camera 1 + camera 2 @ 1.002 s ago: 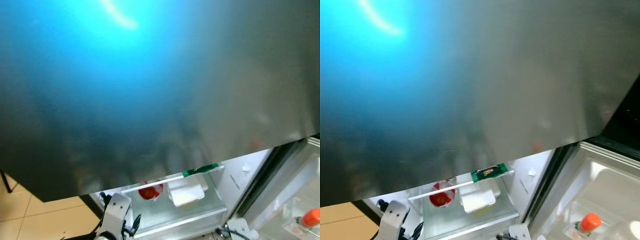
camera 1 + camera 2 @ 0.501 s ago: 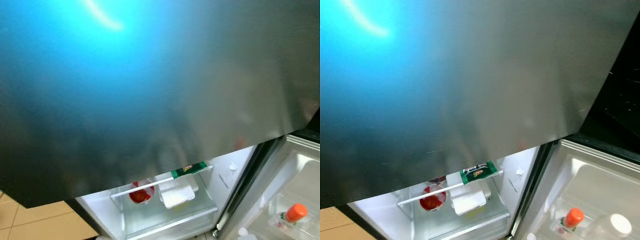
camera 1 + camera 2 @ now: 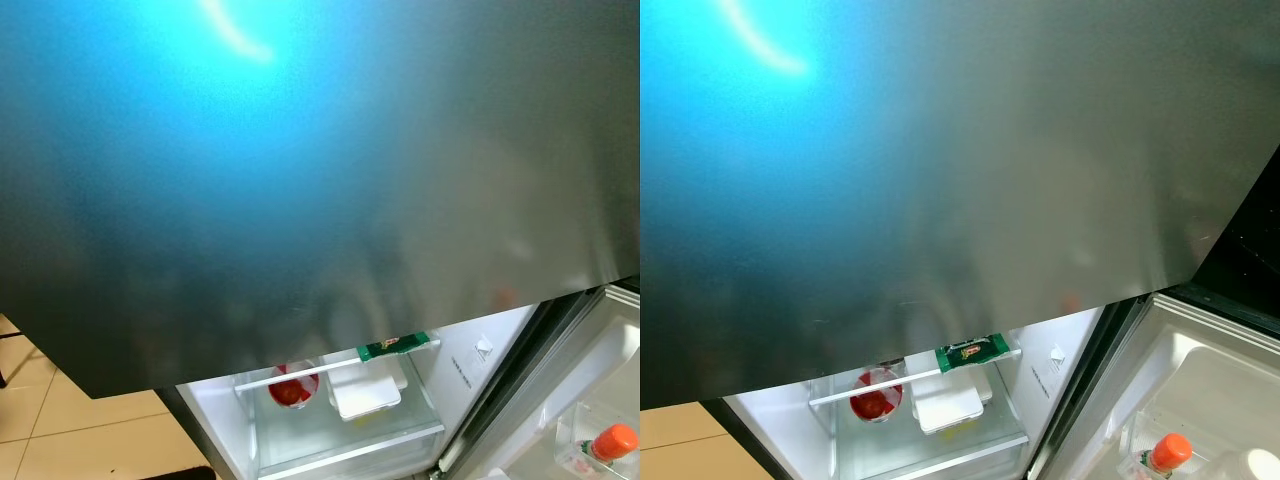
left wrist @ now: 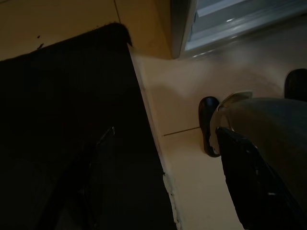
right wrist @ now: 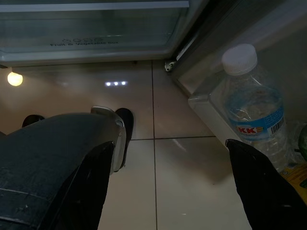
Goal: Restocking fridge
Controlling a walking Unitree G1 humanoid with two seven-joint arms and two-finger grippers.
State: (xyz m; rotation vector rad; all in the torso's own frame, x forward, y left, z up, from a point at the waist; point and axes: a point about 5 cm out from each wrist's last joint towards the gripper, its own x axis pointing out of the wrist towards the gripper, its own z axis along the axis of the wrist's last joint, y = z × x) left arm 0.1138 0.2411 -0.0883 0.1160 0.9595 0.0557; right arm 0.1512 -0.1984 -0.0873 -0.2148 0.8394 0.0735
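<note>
Our water bottle (image 5: 253,108) stands upright, cap up, in the open fridge door's bin (image 5: 211,112). Our right pincer (image 5: 172,177) hangs open before it, left pincer (image 4: 163,187) open above the floor. Since a second ago, our arms have dropped from head view.

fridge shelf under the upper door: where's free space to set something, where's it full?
Free: the glass shelf right of the white container, toward the inner wall, and its front strip. Crowded: mid-shelf, where the red bowl sits close beside the container, behind the white rail carrying a green packet.
</note>
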